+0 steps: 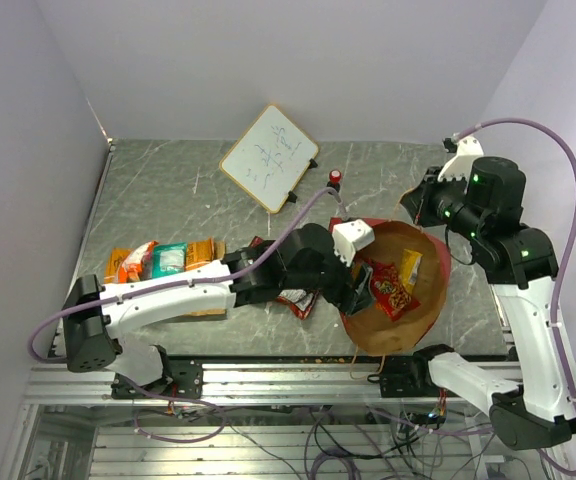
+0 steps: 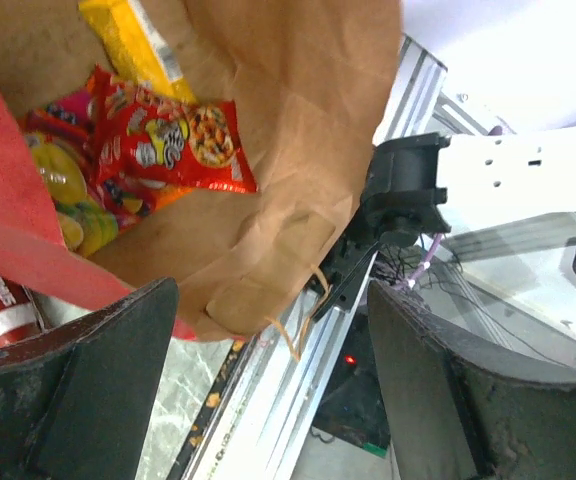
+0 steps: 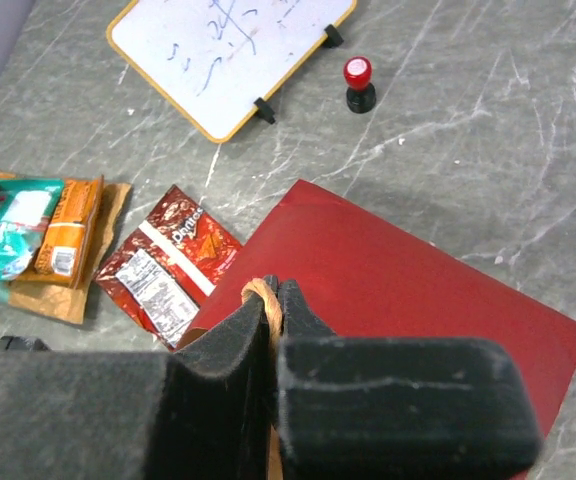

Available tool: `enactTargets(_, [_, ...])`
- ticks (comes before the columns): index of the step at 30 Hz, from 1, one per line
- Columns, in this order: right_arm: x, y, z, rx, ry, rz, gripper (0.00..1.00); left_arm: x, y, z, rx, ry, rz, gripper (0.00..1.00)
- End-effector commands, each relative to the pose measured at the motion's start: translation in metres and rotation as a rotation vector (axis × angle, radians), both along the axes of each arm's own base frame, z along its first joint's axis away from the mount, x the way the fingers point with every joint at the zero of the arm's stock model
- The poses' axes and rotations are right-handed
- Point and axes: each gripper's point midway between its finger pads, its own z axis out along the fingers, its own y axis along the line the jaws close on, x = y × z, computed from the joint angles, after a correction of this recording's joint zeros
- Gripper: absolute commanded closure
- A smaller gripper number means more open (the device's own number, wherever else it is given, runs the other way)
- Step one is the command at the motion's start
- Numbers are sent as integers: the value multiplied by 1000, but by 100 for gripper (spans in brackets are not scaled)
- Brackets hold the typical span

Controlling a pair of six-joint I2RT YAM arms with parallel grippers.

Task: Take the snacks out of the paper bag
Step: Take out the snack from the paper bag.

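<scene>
Left gripper [image 2: 268, 325]: nearest in the wrist view. Its black fingers [image 2: 88, 390] are spread wide with nothing between them, and it sits at the mouth of the bag.
Removed snacks [image 1: 163, 260]: orange, teal and tan packets piled on the table at far left, well apart from the bag.
Doritos packet [image 3: 168, 265]: lies flat on the table just beside the bag's red side and counts as out.
Paper bag [image 1: 380, 335]: standing upright near the table's near edge, with the brown inside facing up and the mouth gaping upwards.
Red packet [image 2: 168, 140]: inside the bag, lying on top and closest to the open fingers.
Yellow packet [image 2: 133, 40]: inside as well, deeper than the red one.
Multicoloured packet [image 2: 63, 190]: partly under the red one; I cannot tell what kind it is.
Right gripper [image 1: 420, 205]: clamped tight on the bag's twisted handle [image 3: 261, 298], which it holds up on the far right.
Step in hand: likely reaching in for the next packet. Some are out and at least three remain inside.
Next move calls for: sliding the left fingers further in over the red packet and pinching only its crinkly edge, not the kraft lining. The right arm should hold the handle steady so the mouth does not sag.
</scene>
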Motion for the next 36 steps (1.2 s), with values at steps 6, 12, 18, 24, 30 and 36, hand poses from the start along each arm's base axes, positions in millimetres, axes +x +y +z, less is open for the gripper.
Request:
enactTargets(6, [-1,11,17,31,-58,65,100,-24,-40,40,-54,-462,-123,3])
enactTargets(12, [1,12,35,23,-105,80,100,-27,-77,-10,151,-756,-346,9])
enactTargets(18, [-5,14,37,47,-107,94,100,-10,-101,-61,305,-910,-435,22])
enactTargets(24, [-14,13,36,57,-113,92,100,6,-107,-105,419,-984,-478,18])
enactTargets(30, [-16,9,40,15,-111,100,100,13,-106,-124,434,-932,-455,16])
enactTargets(36, [-18,8,40,-5,-113,112,100,7,-89,-70,199,-689,-279,16])
